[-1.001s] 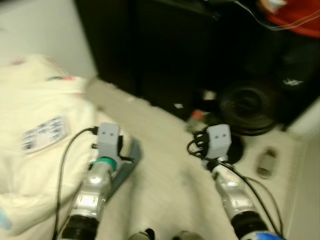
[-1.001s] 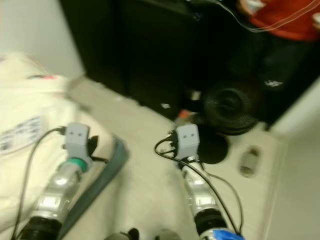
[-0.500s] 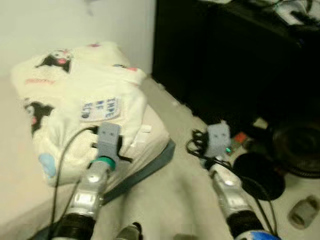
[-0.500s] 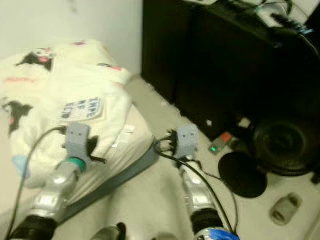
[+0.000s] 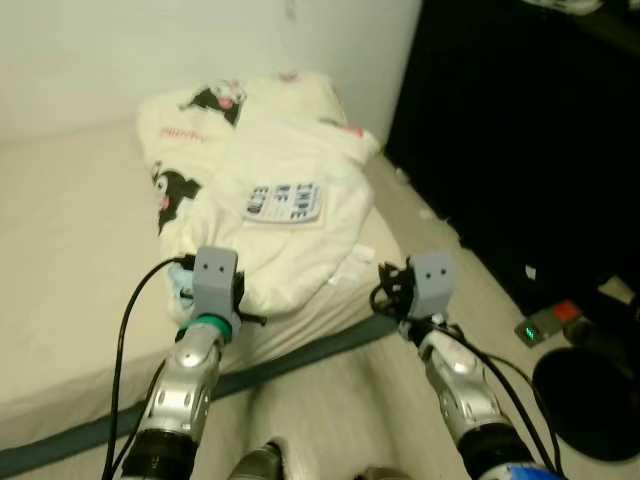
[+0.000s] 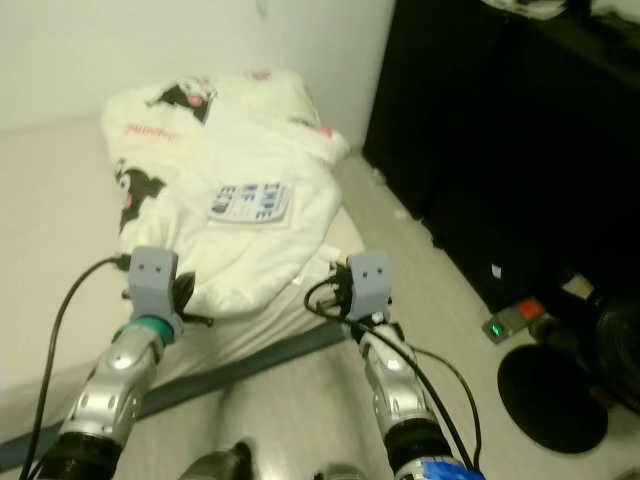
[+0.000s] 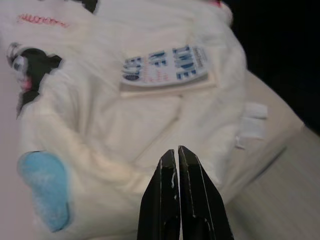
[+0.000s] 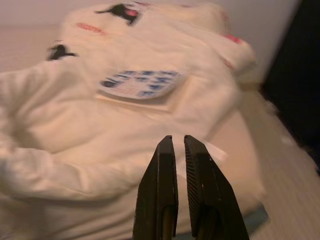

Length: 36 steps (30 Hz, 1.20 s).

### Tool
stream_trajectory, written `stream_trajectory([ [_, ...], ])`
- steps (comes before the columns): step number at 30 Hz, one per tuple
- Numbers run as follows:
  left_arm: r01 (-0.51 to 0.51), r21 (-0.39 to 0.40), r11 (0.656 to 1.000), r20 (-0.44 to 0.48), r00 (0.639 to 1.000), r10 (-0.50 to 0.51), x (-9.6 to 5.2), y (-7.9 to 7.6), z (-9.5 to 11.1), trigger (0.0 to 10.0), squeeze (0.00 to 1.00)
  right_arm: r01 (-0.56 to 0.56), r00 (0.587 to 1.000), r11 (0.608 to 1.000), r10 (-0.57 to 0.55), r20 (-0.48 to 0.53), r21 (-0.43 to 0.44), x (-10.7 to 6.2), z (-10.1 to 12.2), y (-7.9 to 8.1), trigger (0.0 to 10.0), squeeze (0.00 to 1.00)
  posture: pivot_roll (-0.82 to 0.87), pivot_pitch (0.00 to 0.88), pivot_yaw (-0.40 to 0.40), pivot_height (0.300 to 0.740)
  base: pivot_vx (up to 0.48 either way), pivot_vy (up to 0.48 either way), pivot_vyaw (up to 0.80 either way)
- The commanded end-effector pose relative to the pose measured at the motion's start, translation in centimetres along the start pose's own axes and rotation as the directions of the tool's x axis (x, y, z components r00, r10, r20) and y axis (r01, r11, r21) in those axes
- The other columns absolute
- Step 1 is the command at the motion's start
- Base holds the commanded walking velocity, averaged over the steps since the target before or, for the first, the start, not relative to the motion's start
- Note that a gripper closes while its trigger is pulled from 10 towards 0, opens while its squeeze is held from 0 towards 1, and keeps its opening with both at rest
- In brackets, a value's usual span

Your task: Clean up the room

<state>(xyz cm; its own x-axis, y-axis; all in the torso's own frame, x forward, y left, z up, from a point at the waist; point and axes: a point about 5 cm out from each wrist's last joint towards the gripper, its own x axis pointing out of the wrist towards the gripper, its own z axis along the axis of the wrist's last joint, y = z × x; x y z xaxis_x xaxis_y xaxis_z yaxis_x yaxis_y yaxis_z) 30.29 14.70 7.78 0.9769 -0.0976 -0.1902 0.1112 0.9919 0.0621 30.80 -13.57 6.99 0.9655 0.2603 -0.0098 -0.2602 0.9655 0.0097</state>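
We hold our left gripper (image 7: 178, 165) with its black fingers pressed together, empty, raised above the near edge of the bed. Our right gripper (image 8: 179, 155) is likewise closed on nothing, or nearly so, hovering just off the bed's corner. Both silver arms reach forward at about the same height. Ahead of both lies a crumpled cream blanket (image 5: 270, 200) printed with cartoon figures, heaped on the mattress (image 5: 70, 250) toward its far corner, apart from either gripper. Right of the bed stands black furniture (image 5: 520, 130); a black round disc (image 6: 550, 395) rests on the pale floor (image 5: 330, 410).
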Motion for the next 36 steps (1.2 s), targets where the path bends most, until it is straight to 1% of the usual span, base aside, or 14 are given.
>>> stream_trajectory([
  [1, -0.005, 0.004, 1.0, -0.025, 1.0, 0.005, -0.19, 0.04, -0.65, 10.0, 0.0, -0.006, 1.0, 1.0, 0.006, -0.02, 0.011, -0.39, -0.62, 0.24, 10.0, 0.0, -0.03, 0.021, -0.002, 0.74, 0.0, 0.0, 0.78],
  [16, -0.004, 0.007, 1.0, -0.029, 1.0, 0.004, -0.18, 0.01, -0.73, 10.0, 0.0, -0.01, 1.0, 1.0, 0.01, -0.018, 0.019, -0.43, -0.63, 0.29, 10.0, 0.0, -0.03, 0.022, -0.001, 0.74, 0.0, 0.0, 0.78],
  [23, -0.004, 0.008, 1.0, -0.029, 1.0, 0.004, -0.17, -0.01, -0.71, 10.0, 0.0, 0.006, 1.0, 0.999, -0.005, -0.012, 0.036, -0.44, -0.57, 0.23, 10.0, 0.0, -0.03, 0.022, -0.002, 0.74, 0.0, 0.0, 0.76],
  [27, -0.002, 0.008, 1.0, -0.028, 1.0, 0.003, -0.14, -0.05, -0.67, 10.0, 0.0, 0.025, 1.0, 0.998, -0.025, -0.007, 0.064, -0.41, -0.51, 0.03, 10.0, 0.0, -0.03, 0.022, -0.001, 0.74, 0.0, 0.0, 0.0],
  [36, 0.016, 0.016, 1.0, -0.008, 1.0, -0.016, -0.06, -0.33, -0.4, 10.0, 0.0, 0.032, 0.999, 0.997, -0.032, -0.007, 0.067, -0.44, -0.49, -0.08, 10.0, 0.0, -0.03, 0.024, 0.0, 0.74, 0.0, 0.0, 0.0],
])
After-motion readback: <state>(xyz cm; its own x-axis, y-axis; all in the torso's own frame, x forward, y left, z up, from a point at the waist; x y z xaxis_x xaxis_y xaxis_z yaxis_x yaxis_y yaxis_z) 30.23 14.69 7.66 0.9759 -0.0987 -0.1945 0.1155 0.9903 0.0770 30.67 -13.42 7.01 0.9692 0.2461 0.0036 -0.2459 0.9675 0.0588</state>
